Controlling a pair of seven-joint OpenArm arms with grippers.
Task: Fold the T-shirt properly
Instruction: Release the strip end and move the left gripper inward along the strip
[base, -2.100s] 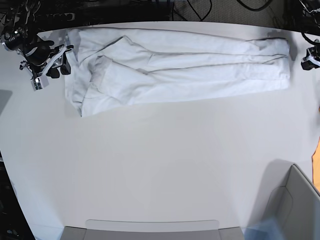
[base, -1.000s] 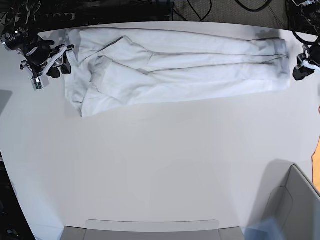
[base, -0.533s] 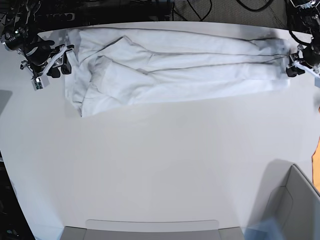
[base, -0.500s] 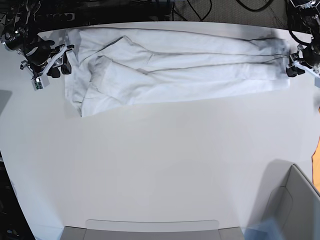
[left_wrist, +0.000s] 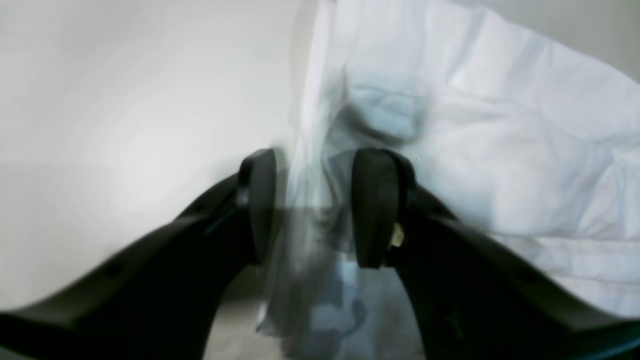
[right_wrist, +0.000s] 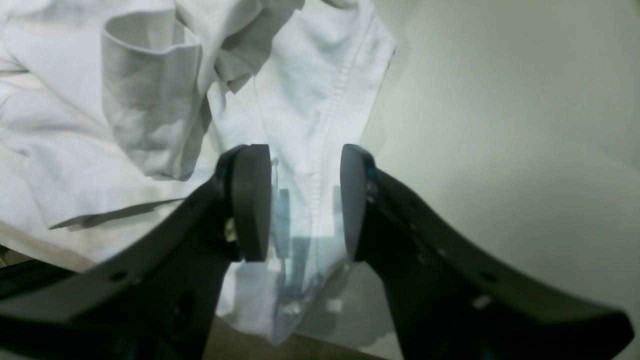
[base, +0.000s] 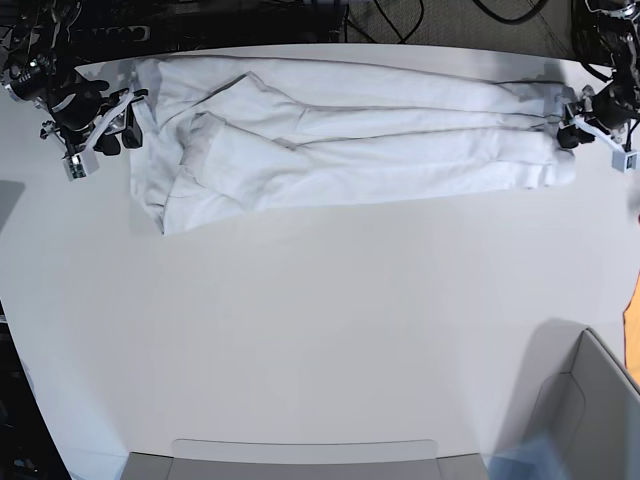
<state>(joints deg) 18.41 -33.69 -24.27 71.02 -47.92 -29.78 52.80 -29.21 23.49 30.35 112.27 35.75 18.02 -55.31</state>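
Observation:
The white T-shirt (base: 350, 140) lies folded into a long wrinkled band across the far side of the table. My left gripper (base: 572, 128) is at its right end. In the left wrist view the gripper (left_wrist: 312, 210) has its jaws apart, with the blurred edge of the shirt (left_wrist: 500, 150) between them. My right gripper (base: 128, 125) is at the shirt's left end. In the right wrist view the gripper (right_wrist: 302, 205) also has its jaws apart and straddles a stitched hem of the shirt (right_wrist: 165, 100), next to a folded sleeve.
A grey bin (base: 590, 400) stands at the near right corner and a flat grey box edge (base: 300, 455) at the near side. An orange item (base: 633, 310) shows at the right edge. Cables lie beyond the table's far edge.
My left gripper has moved in from the right onto the shirt's right end, and that end has bunched slightly leftward. My right gripper has stayed in place.

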